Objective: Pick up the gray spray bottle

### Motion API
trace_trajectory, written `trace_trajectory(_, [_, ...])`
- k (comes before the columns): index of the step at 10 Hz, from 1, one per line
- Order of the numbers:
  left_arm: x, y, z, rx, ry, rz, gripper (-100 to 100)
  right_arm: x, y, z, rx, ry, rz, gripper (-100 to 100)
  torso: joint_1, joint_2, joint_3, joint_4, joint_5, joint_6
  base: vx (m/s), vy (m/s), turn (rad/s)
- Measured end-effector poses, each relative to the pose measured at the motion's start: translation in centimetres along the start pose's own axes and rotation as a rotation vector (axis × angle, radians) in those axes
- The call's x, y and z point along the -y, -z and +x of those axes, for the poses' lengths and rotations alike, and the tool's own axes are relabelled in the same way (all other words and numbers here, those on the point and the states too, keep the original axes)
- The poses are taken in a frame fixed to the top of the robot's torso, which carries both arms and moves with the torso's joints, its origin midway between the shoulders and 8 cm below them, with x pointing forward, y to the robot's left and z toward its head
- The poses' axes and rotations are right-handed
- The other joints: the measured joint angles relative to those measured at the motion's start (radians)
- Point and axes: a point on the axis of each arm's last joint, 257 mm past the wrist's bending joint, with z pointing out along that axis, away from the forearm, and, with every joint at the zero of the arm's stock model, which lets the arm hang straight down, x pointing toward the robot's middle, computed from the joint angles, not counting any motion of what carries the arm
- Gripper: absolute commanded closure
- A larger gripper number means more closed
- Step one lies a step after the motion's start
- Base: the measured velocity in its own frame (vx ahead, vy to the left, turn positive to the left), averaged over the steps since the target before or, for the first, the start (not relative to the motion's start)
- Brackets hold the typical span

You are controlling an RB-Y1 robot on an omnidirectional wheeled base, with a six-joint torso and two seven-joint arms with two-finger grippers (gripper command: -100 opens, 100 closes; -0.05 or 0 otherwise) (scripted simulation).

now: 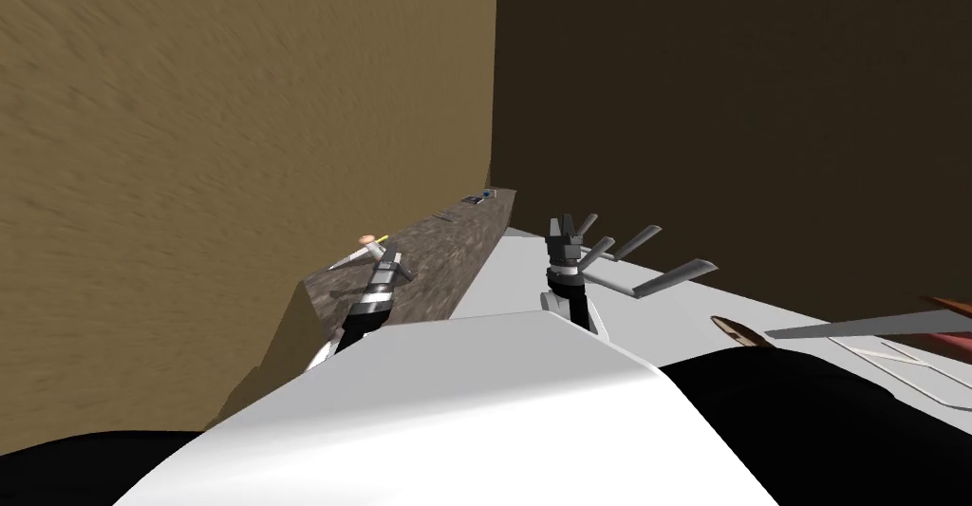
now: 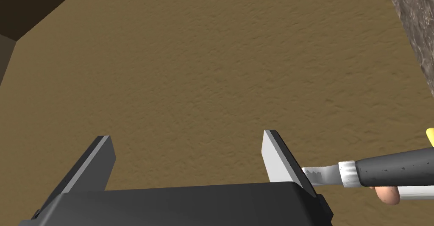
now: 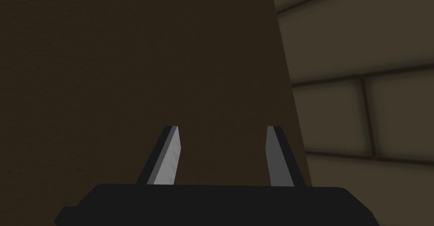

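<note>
Left gripper (image 2: 186,134) spread beside dark-handled tool (image 2: 394,167); right gripper (image 3: 222,128) spread too

Left gripper (image 2: 186,138) was found open, fingers well apart. Right gripper (image 3: 222,129) was likewise open, fingers apart, pointed forward.

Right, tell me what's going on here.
The robot stands at a dark speckled counter along a tan wall. Its left pincer hangs open over the counter, beside a dark-handled tool. The right pincer is open too, facing a dark wall. Neither holds anything. A small grey item lies at the counter's far end, too small to identify.
</note>
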Motion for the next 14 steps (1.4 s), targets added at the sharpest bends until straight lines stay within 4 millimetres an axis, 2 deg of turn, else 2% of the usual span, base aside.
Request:
trace_trajectory(5, [-6.3, 3.5, -2.9, -0.082, -0.22, -0.221, -100, 0.0, 0.0, 0.0, 0.0, 0.0, 0.0, 0, -0.004, -0.006, -0.003, -0.001, -0.001, 0.0, 0.137, -0.195, 0.135])
trace_trajectory(7, [-9.2, 5.5, -3.9, -0.116, -0.317, -0.326, -100, 0.0, 0.0, 0.0, 0.0, 0.0, 0.0, 0, -0.003, -0.006, -0.004, -0.001, -0.001, 0.0, 0.143, -0.168, 0.102])
trace_trajectory(12, [-14.4, 11.0, -8.9, -0.177, -0.505, -0.553, -100, 0.0, 0.0, 0.0, 0.0, 0.0, 0.0, 0, 0.001, -0.009, -0.005, -0.002, 0.0, 0.001, 0.146, -0.131, 0.113])
trace_trajectory(14, [-15.4, 12.8, -10.2, -0.19, -0.553, -0.618, -100, 0.0, 0.0, 0.0, 0.0, 0.0, 0.0, 0, 0.004, -0.004, -0.003, -0.001, 0.001, 0.001, 0.11, -0.108, 0.105])
